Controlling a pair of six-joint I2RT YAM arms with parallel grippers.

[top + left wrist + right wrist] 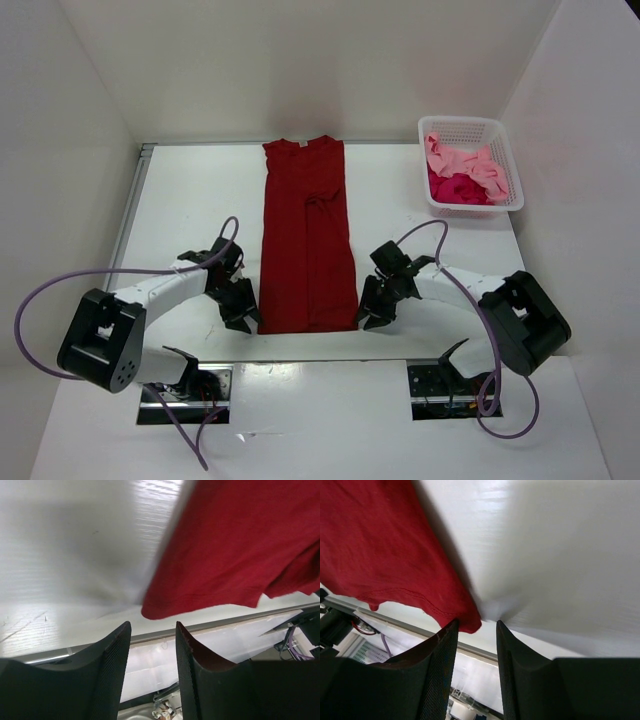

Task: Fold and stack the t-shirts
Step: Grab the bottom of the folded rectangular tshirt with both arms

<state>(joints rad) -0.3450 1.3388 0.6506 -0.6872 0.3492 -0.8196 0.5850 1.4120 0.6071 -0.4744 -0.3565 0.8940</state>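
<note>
While the dark red t-shirt (pixel 307 240) lies as a long strip running from the worktop's (pixel 180 200) far edge to its near edge, I have a gripper at each near hem corner. Left gripper (pixel 152 630) and right gripper (pixel 476 625) are equally close, with jaws partly parted, empty, and cloth just ahead.

Both arms bend inward and low; left hand (pixel 240 303) and right hand (pixel 374 305) tilt downward; jaws parted, gripping nothing.
</note>
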